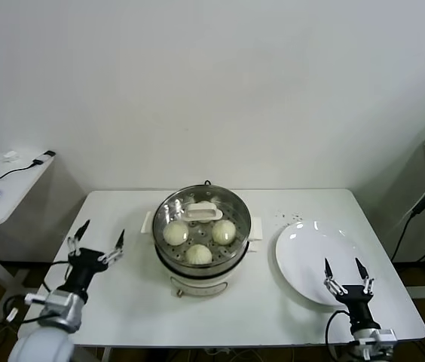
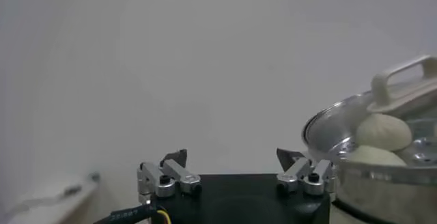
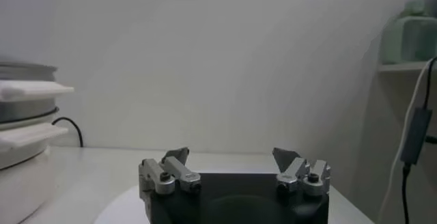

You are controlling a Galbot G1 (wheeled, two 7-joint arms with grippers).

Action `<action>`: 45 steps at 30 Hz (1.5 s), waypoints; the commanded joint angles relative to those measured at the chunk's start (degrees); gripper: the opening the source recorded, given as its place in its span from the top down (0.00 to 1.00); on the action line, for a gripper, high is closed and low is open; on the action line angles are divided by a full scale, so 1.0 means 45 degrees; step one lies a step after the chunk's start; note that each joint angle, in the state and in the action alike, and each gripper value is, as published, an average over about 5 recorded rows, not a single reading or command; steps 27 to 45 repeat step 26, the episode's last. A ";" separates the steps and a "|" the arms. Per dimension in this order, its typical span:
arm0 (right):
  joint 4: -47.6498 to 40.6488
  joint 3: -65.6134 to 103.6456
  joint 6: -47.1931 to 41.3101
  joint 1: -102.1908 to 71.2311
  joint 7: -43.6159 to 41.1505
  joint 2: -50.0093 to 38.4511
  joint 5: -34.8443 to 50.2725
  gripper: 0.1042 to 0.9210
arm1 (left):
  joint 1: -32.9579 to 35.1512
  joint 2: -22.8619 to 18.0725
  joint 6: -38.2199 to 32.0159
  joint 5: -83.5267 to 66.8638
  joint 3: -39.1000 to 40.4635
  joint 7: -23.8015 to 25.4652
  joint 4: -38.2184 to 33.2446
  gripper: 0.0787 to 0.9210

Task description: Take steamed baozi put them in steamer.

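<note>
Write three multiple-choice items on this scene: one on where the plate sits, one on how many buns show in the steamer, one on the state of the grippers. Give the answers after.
1. Where is the white plate relative to the steamer?
A. On the robot's left of it
B. On the robot's right of it
C. Under it

2. How many baozi show on the steamer tray in the head view?
A. One
B. Three
C. Six

3. What state are the two grippers in?
A. Both open and empty
B. Both shut on a bun
C. Left holds the lid

Answers:
1. B: the plate lies beside the steamer near the right gripper.
2. B: three baozi lie on the perforated tray, with the lid tilted behind them.
3. A: left gripper and right gripper show spread fingertips with nothing between.
</note>
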 commanded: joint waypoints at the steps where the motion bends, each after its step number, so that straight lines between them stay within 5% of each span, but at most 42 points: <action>1: -0.0409 0.0035 0.0605 0.0032 -0.0036 0.0521 0.0050 0.12 | 0.1529 0.0321 -0.1763 -0.5147 -0.0796 0.0786 0.1376 0.12; 45: -0.0485 -0.0099 0.0558 0.0093 0.0021 0.0450 0.0386 0.12 | 0.1472 -0.0073 -0.1804 -0.4199 0.0357 0.0836 0.1370 0.12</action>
